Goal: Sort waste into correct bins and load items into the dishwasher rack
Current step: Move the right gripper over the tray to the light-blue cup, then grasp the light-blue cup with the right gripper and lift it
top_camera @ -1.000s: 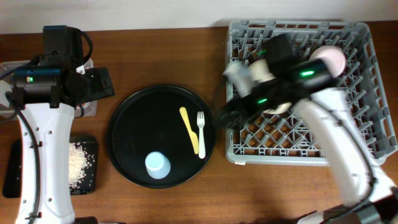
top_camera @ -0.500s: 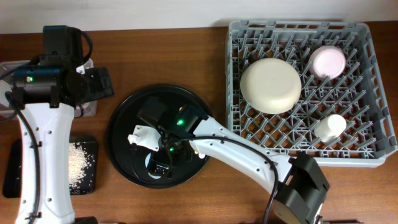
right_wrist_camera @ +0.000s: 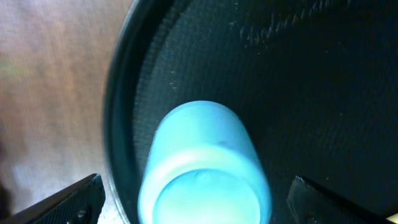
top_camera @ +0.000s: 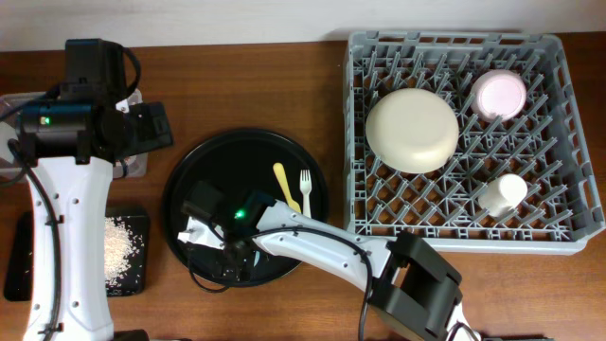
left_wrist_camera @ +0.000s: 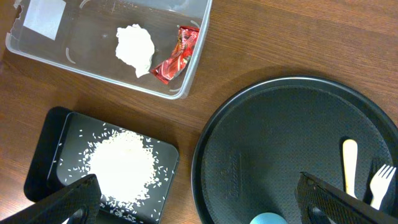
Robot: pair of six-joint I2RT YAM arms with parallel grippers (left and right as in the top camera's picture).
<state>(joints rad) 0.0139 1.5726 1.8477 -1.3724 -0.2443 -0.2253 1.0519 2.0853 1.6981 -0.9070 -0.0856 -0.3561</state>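
Blue cup (right_wrist_camera: pixel 202 168) is what I am after. It sits on the round tray (right_wrist_camera: pixel 348 93), close to the rim, right between the two fingers of my right pincer (right_wrist_camera: pixel 202 208). That pincer is wide open and holds nothing. I think the best way is to go down slowly, keep the cup in the middle, then squeeze softly so it does not tip or pop out. I should lift straight up so I do not bump the rim. The knife (top_camera: pixel 283 183) and fork (top_camera: pixel 305 189) lie close by, so I must not sweep them. Then the cup belongs in the rack (top_camera: pixel 559 237), maybe in a free spot near the white cup (top_camera: pixel 502 192). My left pincer (left_wrist_camera: pixel 205 202) hangs open too, near the tub (left_wrist_camera: pixel 193 62), holding nothing.
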